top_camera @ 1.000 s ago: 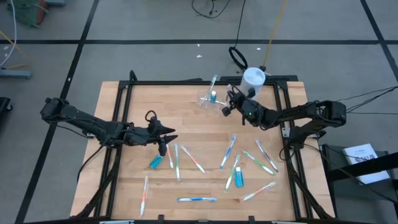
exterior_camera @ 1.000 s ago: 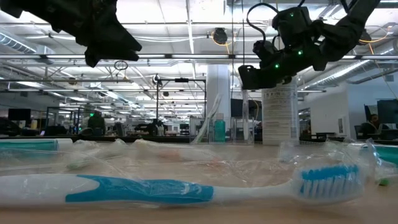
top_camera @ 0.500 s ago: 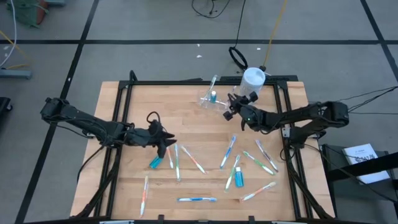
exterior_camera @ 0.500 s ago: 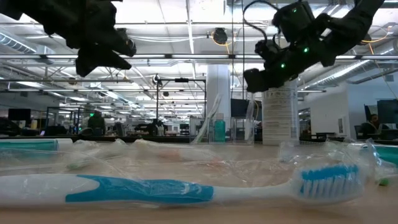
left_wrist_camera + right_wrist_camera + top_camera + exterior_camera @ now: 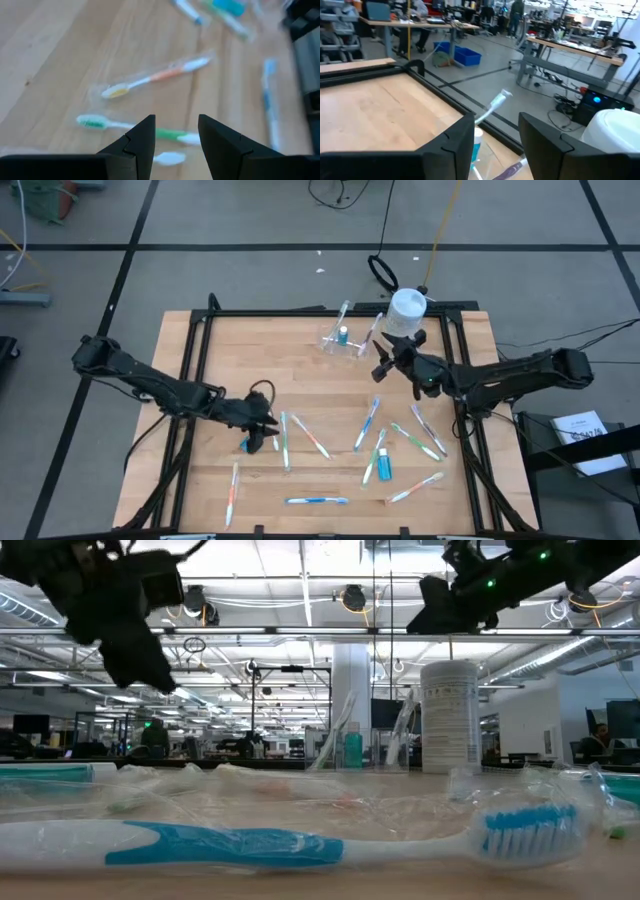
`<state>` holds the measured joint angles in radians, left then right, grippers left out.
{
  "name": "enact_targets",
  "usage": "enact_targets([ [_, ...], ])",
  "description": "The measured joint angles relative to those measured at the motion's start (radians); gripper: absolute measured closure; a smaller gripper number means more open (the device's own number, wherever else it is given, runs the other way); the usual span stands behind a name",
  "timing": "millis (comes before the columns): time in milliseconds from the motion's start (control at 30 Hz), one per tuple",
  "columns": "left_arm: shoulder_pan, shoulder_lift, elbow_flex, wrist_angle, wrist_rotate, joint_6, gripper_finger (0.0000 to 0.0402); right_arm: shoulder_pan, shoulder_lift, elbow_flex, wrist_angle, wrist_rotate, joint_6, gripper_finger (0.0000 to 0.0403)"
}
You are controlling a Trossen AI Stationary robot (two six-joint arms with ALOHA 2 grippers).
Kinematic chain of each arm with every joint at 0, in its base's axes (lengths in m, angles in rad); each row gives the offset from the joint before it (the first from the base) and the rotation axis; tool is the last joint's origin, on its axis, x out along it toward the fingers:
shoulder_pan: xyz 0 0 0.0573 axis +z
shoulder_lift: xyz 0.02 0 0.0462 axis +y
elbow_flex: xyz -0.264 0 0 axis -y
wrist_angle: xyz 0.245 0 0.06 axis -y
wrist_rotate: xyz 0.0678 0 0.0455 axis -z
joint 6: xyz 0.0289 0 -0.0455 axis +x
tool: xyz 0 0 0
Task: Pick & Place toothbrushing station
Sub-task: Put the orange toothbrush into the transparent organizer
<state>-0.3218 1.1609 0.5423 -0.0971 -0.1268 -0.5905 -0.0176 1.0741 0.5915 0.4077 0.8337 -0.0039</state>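
High view first: the left gripper [image 5: 268, 430] is low over the table [image 5: 200, 480], right among the scattered toothbrushes [image 5: 283, 442], with a blue toothpaste tube [image 5: 248, 443] just beside its tip. The right gripper [image 5: 385, 360] hangs near the clear holder [image 5: 338, 340], which already carries a blue tube and two brushes; the white bottle [image 5: 408, 311] stands just behind that gripper.

Low view: both arms are up top, the left gripper [image 5: 125, 635] hanging lower than the right gripper [image 5: 455, 595]. The holder [image 5: 350, 745] sits well below and between them, and a blue-handled toothbrush [image 5: 290, 840] lies across the foreground.

Left wrist view: fingers [image 5: 142, 142] parted, a moderate gap, nothing between them — they point down at a green toothbrush [image 5: 135, 130] just ahead, with an orange toothbrush [image 5: 155, 77] lying a bit beyond it.

Right wrist view: fingers [image 5: 460, 150] apart here too and holding nothing; between them shows the blue tube [image 5: 476, 145] in the holder, a brush head [image 5: 497, 102] sticking up past it — the white bottle [image 5: 612, 132] looms off to one side.
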Motion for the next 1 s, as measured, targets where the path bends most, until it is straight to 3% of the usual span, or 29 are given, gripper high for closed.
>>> enact_targets([
  [167, -0.004, 0.124, 0.028, 0.010, 0.079, 0.108, 0.0250, 0.019, -0.016, 0.000, 0.004, 0.000, -0.005, 0.0256],
  [333, -0.004, 0.244, 0.111, -0.005, 0.161, 0.313, 0.0250, 0.020, -0.016, 0.000, 0.002, -0.001, -0.009, 0.0257],
  [600, -0.007, 0.353, 0.287, -0.344, 0.125, 0.691, 0.0250, 0.020, -0.016, 0.000, 0.004, -0.001, -0.011, 0.0257],
  [1000, -0.007, 0.489, 0.290, -0.368, 0.077, 0.880, 0.0250, 0.020, -0.016, 0.000, -0.023, -0.001, -0.011, 0.0257],
])
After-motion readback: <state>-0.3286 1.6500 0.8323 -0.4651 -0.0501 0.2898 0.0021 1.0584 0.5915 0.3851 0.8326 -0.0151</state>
